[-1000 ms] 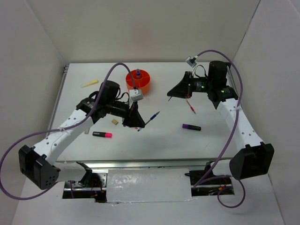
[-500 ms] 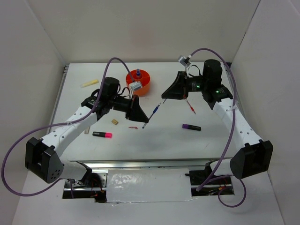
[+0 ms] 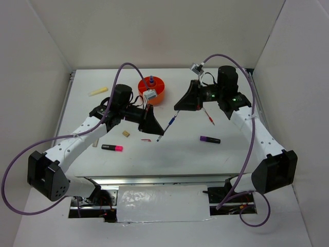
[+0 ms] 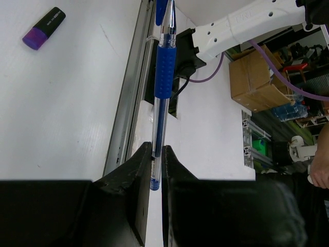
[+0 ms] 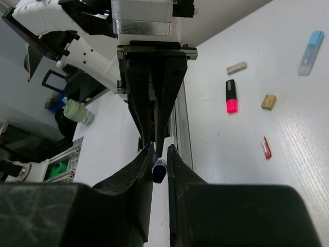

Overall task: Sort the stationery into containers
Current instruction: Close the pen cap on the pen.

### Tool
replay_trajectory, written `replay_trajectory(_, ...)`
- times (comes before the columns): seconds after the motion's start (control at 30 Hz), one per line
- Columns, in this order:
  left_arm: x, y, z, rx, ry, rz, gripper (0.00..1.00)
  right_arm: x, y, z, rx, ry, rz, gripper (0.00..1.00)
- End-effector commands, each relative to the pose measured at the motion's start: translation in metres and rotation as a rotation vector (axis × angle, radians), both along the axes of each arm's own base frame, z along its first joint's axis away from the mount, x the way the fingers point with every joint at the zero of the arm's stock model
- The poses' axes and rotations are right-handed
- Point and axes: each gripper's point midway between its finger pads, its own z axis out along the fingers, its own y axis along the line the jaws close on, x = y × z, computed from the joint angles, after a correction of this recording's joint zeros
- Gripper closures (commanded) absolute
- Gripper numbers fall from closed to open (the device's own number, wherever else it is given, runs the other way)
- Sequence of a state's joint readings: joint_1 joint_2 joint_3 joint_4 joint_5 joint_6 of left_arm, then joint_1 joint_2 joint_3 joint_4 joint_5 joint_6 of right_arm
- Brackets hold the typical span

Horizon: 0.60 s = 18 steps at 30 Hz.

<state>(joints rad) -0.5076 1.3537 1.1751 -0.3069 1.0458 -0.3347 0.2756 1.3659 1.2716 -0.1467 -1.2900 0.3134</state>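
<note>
Above the middle of the tabletop [image 3: 180, 157], the blue pen [image 4: 165, 67] hangs in the air, held at both ends by the two arms. The left gripper [image 4: 153, 154] has its jaws narrow, pinching the clear barrel near one end. The right gripper [image 5: 159, 150] has its jaws almost fully together on the other, blue-capped end. From above, the pen slants between the two grippers, which face each other tip to tip.

The orange pot [image 3: 157, 96] stands toward the far side of the tabletop, just beyond the left gripper and apart from the pen. A blue-capped bottle [image 3: 152, 81] sticks up from its middle.

Other pieces lie flat on the tabletop. The pink-black highlighter [image 3: 112, 147] is near the left arm, with a tan eraser [image 3: 125, 134] just beyond it. The purple-black marker [image 3: 209, 139] lies on the right side, and the red pen [image 3: 209, 118] lies under the right arm. The yellow stick [image 3: 98, 91] is at the far left. A blue strip [image 5: 310, 45] shows in the right wrist view.
</note>
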Motion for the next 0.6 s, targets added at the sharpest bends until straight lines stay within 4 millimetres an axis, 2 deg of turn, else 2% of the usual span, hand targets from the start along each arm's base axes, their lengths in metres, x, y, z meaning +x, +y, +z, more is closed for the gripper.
replay_trajectory(0.0, -0.001, -0.003, 0.018, -0.039, -0.067, -0.035, 1.0, -0.003, 0.004, 0.012, 0.006, -0.05, 0.016, 1.0)
replay_trajectory(0.17, -0.002, -0.002, 0.016, -0.032, -0.069, -0.036, 1.0, -0.006, 0.004, 0.013, 0.007, -0.05, 0.025, 1.0)
replay_trajectory(0.37, -0.006, 0.001, 0.013, -0.027, -0.07, -0.035, 1.0, 0.0, -0.004, 0.018, 0.018, -0.047, 0.003, 1.0)
replay_trajectory(0.57, -0.008, 0.003, 0.014, -0.021, -0.086, -0.036, 1.0, 0.001, -0.011, 0.009, 0.001, -0.035, -0.015, 1.0)
